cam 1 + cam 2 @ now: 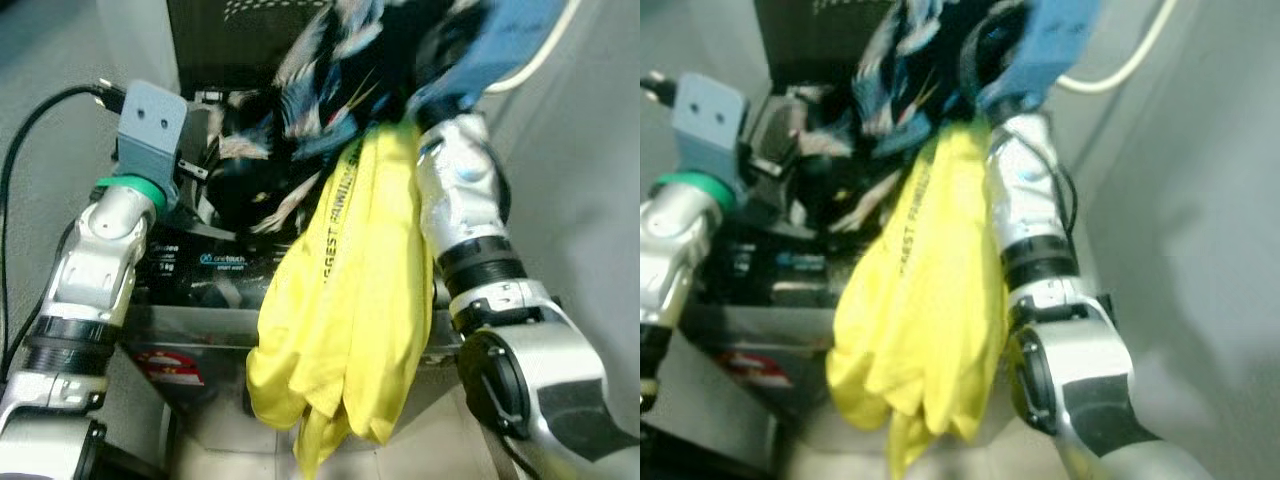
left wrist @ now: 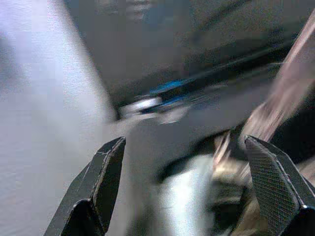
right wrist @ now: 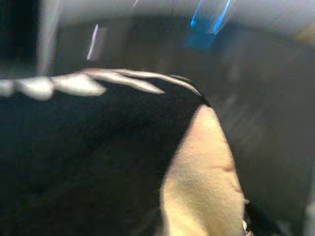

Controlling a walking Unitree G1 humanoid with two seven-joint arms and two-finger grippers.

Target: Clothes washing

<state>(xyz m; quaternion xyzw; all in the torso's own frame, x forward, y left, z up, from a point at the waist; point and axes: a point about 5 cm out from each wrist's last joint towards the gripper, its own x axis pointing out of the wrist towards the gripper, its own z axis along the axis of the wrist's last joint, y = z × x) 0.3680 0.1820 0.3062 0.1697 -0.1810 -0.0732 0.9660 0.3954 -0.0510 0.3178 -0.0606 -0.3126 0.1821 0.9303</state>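
Yellow shirt [image 1: 350,300] (black lettering) hangs bunched; left claw [image 2: 187,196] spread apart, right claw's state unclear

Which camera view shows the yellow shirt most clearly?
The left eye view is best: the yellow shirt hangs there whole over the right arm, its printed letters partly readable. The right eye view shows it too, but blurrier. The right wrist view catches a pale yellowish patch, perhaps this shirt.

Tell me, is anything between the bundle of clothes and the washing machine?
Nothing visible. The yellow shirt and dark patterned garment hang off the right arm directly above the washing machine; the left gripper is open beside them.
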